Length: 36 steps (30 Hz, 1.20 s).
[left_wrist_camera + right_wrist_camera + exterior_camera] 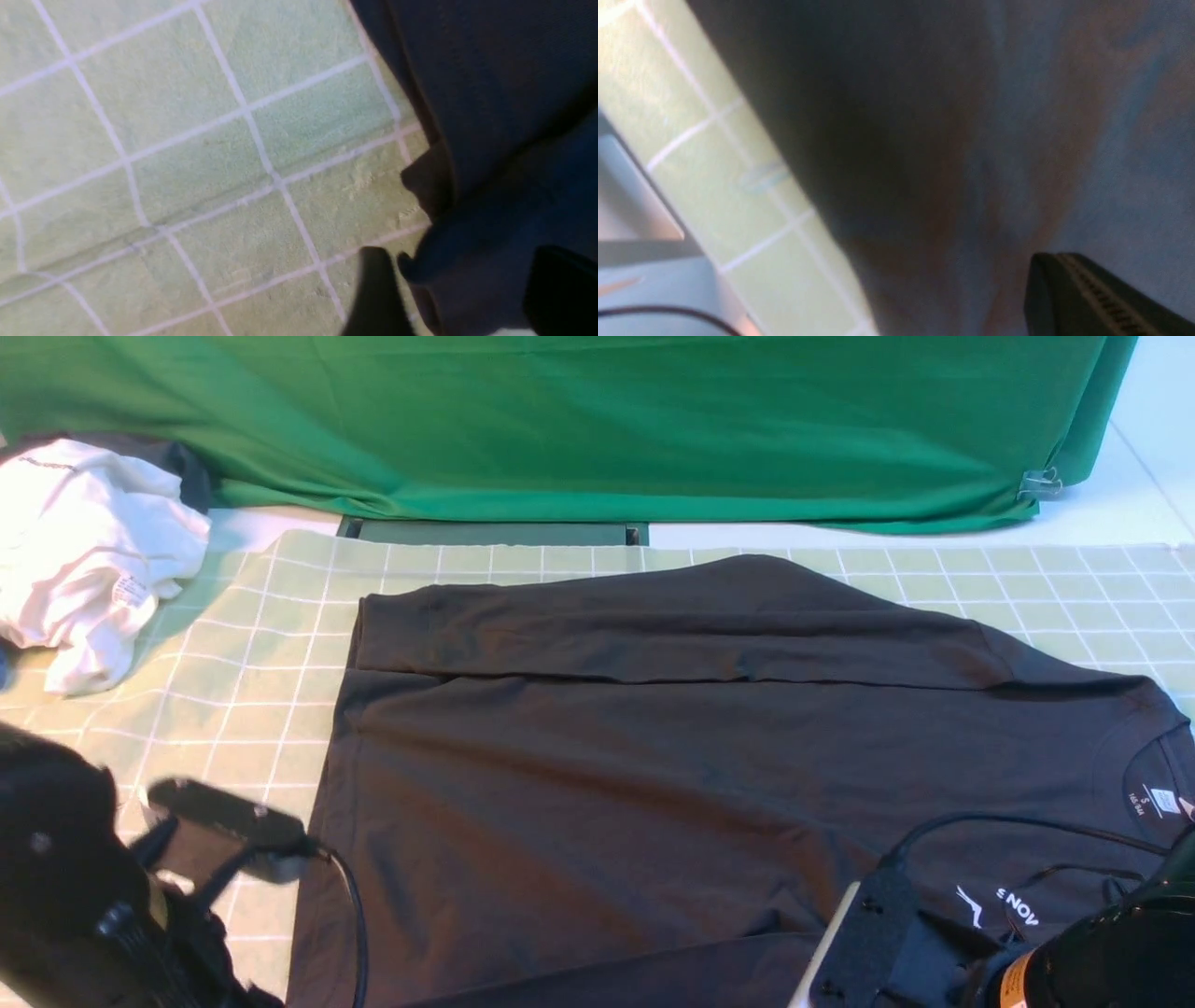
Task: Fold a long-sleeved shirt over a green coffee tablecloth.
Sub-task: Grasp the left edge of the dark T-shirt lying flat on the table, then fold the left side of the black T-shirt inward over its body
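- Two grippers work the near side of the front view, at about 7 and 5 o'clock. The left gripper (467,294) has its jaws apart. The hem-side edge of the long-sleeved shirt (653,756) bunches between its fingers (378,294), straddled rather than pinched, I judge.
- The right gripper (1083,298) is closed, low over the chest of the shirt beside the white print (1018,905). Whether any knit is caught in it I cannot tell.
- The shirt lies spread across the middle of the green coffee tablecloth (252,644). Its hem points to 9 o'clock, and its collar and neck label (1162,798) point to 3 o'clock. The near edge runs out of sight under the arms.
- Handling, as I judge it: the knit is soft, light and limp, so it will sag from any single hold and drag creases behind it. It is best taken at a hem corner or along a seam, with both layers pinched together and carried low.
- Along the 12 o'clock side a long band of the shirt is turned over onto the body, so that fold looks done.
- Farther off, a crumpled white garment (84,551) sits at 10 o'clock on the tablecloth's corner, well apart from the shirt.
- A deep-green cloth (560,420) hangs across the back at 12 o'clock.
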Tool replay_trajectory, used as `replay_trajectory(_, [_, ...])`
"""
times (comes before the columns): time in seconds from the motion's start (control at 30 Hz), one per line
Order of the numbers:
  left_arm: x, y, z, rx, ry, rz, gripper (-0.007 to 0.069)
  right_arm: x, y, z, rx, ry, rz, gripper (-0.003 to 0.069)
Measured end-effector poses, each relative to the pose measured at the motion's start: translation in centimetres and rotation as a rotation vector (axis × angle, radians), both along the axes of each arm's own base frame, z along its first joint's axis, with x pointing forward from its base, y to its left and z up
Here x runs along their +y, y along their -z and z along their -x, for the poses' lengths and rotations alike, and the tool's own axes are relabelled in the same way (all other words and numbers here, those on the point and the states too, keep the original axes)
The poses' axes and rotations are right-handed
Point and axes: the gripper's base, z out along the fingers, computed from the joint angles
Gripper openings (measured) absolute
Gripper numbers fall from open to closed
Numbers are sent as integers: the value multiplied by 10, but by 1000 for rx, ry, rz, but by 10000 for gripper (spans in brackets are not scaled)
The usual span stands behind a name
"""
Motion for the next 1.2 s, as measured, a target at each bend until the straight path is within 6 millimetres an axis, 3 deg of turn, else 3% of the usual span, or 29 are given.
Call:
replay_trajectory(0.1, [-1,16,-2,27,-5,-9,451,1,-1,-2,-23,4,-17,13])
replay_trajectory(0.2, [-2,18,-3,36,-11,-4,379,2,-1,-3,-31,5,-23,13])
replay_trajectory(0.3, [-5,16,-1,40,-27,37,180,2,-1,-3,-41,-7,-24,13])
replay_trajectory(0.33, [-6,15,-1,41,-24,48,149,2,-1,-3,-43,-9,-24,13])
replay_trajectory(0.37, [-7,13,2,48,-18,74,46,2,-2,-4,-48,-12,-27,13])
replay_trajectory(0.43, [-9,9,6,64,-4,100,-10,3,-2,-4,-54,-13,-30,13])
replay_trajectory(0.6, [-9,-23,14,86,29,121,-29,3,-2,-5,-64,-11,-38,13])
replay_trajectory(0.73, [-9,-88,12,-89,38,173,-29,3,-2,-5,-65,-11,-39,13])
replay_trajectory(0.77, [-8,-91,12,-101,34,170,-29,3,-2,-5,-66,-11,-38,13])
replay_trajectory(0.83, [-4,-133,9,-262,18,164,-29,3,-2,-5,-67,-12,-38,13])
replay_trajectory(0.97, [1,-170,-3,-403,10,116,-29,4,-3,-6,-73,-11,-43,15])
replay_trajectory(1.07, [-4,-167,-22,-381,13,81,-29,5,-5,-7,-80,-13,-46,16])
replay_trajectory(1.2, [-9,-145,-57,-353,16,-3,-29,6,-11,-11,-106,-35,-34,16])
